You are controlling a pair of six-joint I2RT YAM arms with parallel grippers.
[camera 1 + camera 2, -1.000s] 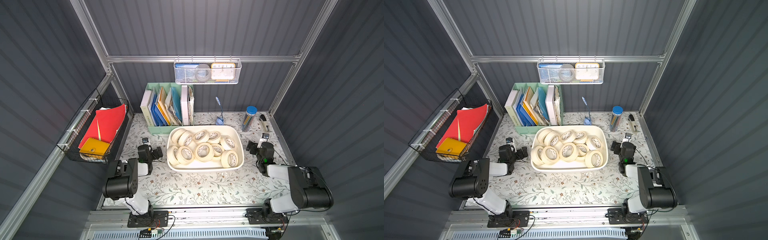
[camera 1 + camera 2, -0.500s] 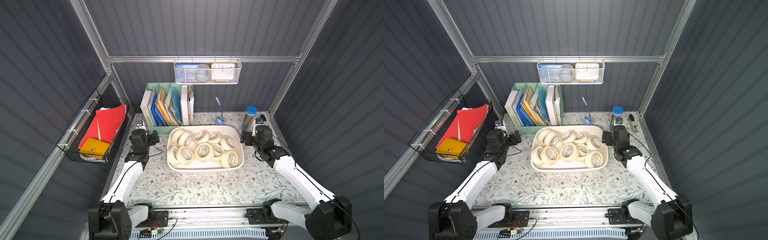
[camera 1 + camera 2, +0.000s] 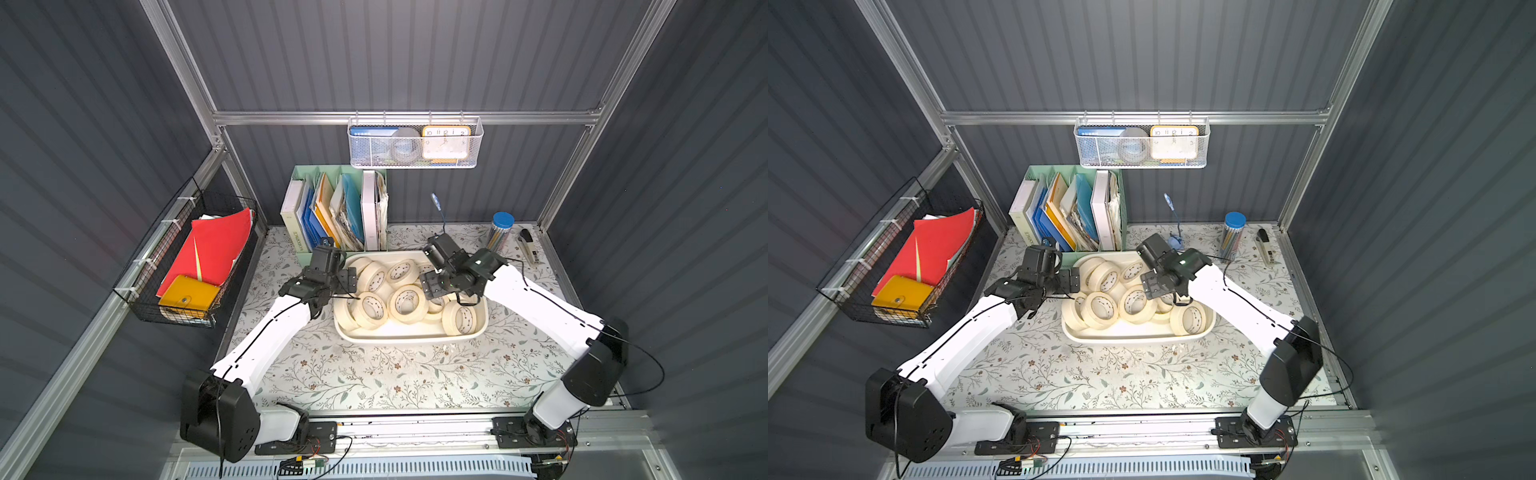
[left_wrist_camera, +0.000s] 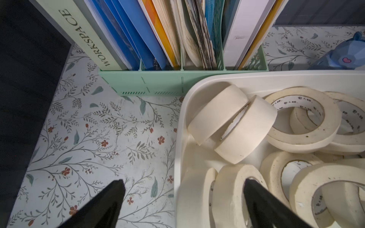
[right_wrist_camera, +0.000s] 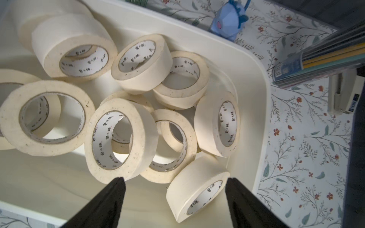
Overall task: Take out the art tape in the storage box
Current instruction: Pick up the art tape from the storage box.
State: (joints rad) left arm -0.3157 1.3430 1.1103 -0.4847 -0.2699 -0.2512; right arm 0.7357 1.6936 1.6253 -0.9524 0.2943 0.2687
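Nearby, file organiser (image 4: 150, 83) — just beside storage box (image 4: 276, 76)

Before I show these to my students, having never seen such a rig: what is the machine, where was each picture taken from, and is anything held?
The machine is a white left arm and right arm, each ending in a black two-fingered gripper. Two pictures look down from one overhead stereo camera; the close-ups come from a camera on each wrist. On the flowered table sit the storage box full of art tape rolls, a mint-green file organiser, a blue-capped pencil tube and a stapler. Nothing is held: the left gripper is open over the box's rim, the right gripper open above the rolls.
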